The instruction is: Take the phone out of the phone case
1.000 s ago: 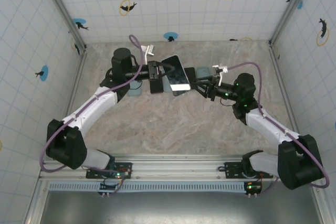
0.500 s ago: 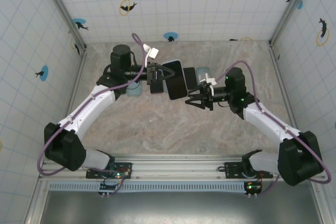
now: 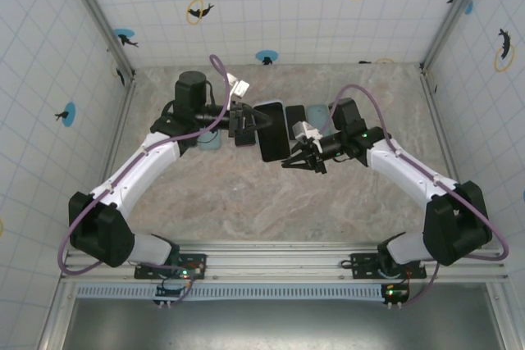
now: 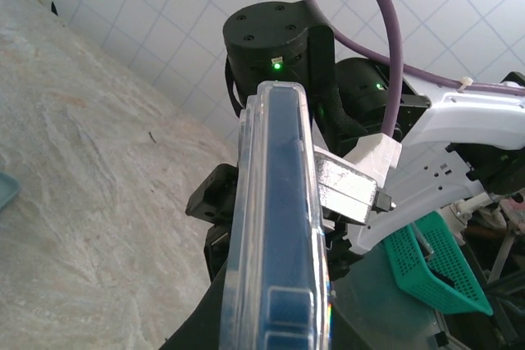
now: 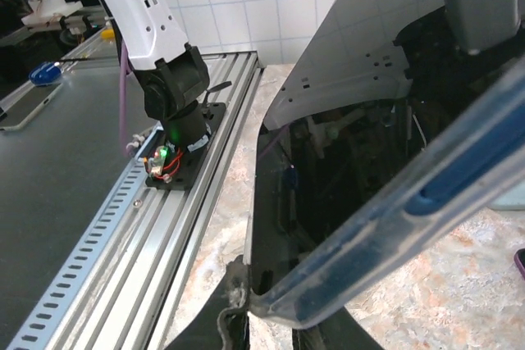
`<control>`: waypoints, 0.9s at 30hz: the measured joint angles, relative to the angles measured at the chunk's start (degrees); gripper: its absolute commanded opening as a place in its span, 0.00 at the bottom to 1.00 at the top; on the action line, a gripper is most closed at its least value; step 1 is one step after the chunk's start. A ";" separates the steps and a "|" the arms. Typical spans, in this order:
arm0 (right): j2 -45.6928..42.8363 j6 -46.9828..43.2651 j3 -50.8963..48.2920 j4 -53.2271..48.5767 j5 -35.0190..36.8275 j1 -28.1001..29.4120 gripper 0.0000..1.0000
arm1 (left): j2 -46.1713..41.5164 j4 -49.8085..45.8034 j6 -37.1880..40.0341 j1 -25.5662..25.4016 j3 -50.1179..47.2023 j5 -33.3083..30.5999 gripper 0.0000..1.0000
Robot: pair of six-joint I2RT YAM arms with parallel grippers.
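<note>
Phone [image 3: 273, 130], in clear case [image 4: 239, 227]: was held clear of the table [image 3: 246, 202], upper centre of the top frame. Left gripper [image 3: 248, 125]: was clamped on its left edge. Right gripper [image 3: 295, 161]: sat at its lower right corner; whether closed could not be told.

The two are built alike: the left arm [image 3: 139, 165] and the right arm [image 3: 410, 176] have smooth white shells on the long links and chunky black round housings at the joints [image 3: 102, 234]. A purple cable [image 3: 216, 63] loops along each one, with a white tag [image 3: 238, 83] clipped on near the wrist. Small green lights [image 4: 276, 63] glow on the black housings. The left gripper [image 3: 253, 123] and right gripper [image 3: 294, 161] are black. By the base sits a little circuit board [image 5: 164, 160] with red wires and a green light.
</note>
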 measured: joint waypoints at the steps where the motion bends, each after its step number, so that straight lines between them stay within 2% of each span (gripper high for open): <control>1: 0.15 -0.31 0.13 -0.44 -0.04 0.00 0.17 | 0.00 -0.09 0.07 0.00 0.02 0.00 0.00; 13: 1.27 2.71 0.50 0.85 -1.84 0.04 0.18 | 0.00 -0.22 0.90 0.00 0.09 0.20 0.00; 20: 2.01 4.20 0.59 1.11 -1.99 0.15 0.11 | 0.02 -0.20 0.92 0.35 0.13 0.26 0.00; 27: 2.05 5.92 0.61 2.60 -0.85 0.31 0.12 | 0.02 0.04 0.68 0.66 0.15 0.42 0.00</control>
